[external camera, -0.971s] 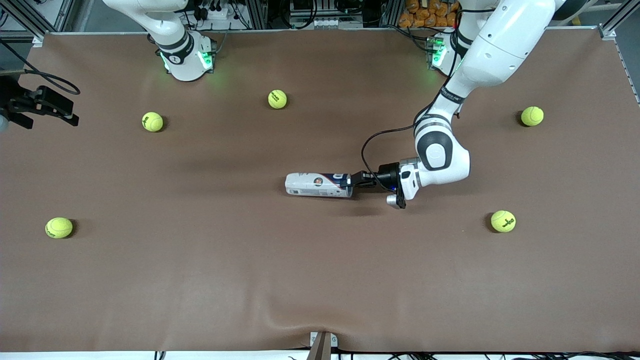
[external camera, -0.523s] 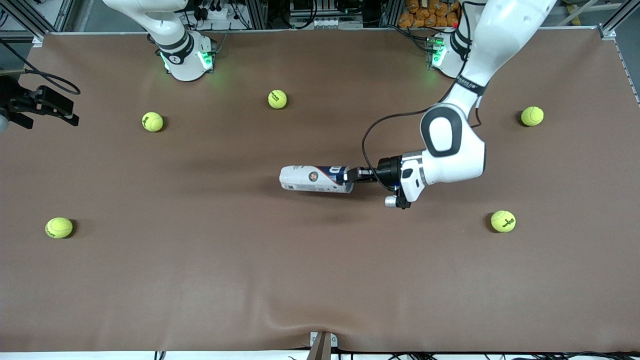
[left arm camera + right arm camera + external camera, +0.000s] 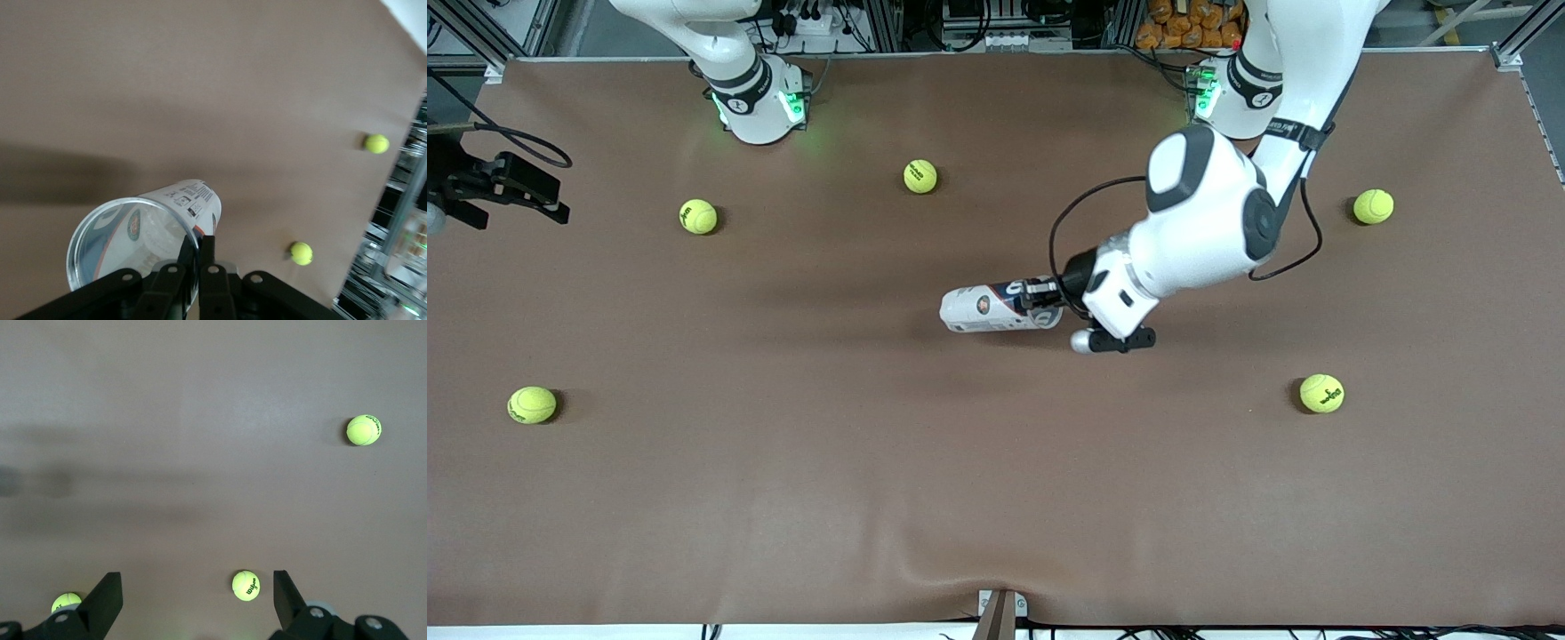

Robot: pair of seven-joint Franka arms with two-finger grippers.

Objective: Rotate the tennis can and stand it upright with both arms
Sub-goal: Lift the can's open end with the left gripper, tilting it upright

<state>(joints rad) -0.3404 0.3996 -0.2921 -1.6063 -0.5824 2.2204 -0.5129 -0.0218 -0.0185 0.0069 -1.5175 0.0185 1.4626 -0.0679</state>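
Can axis is what the next move turns on: the tennis can (image 3: 1000, 307) is held tilted in the air just right of the frame's centre in the front view, its long axis running across the frame, the closed white end toward the right arm's end of the bench and the open rim toward the left arm. The left tool (image 3: 1044, 300) is clenched on that rim, one finger inside the mouth and one outside, as the left wrist view shows at the tube's silver edge (image 3: 193, 247). The free end hangs lower than the gripped rim, clear of the surface. The right tool (image 3: 503, 188) waits at the frame's left edge, well apart from the can, fingers spread wide with nothing between them (image 3: 193, 600). So the left arm alone is within reach; uprighting would mean swinging the closed end down.

The bench (image 3: 996, 498) is a plain brown mat, with balls (image 3: 920, 176) scattered well apart from the can, leaving room around it.
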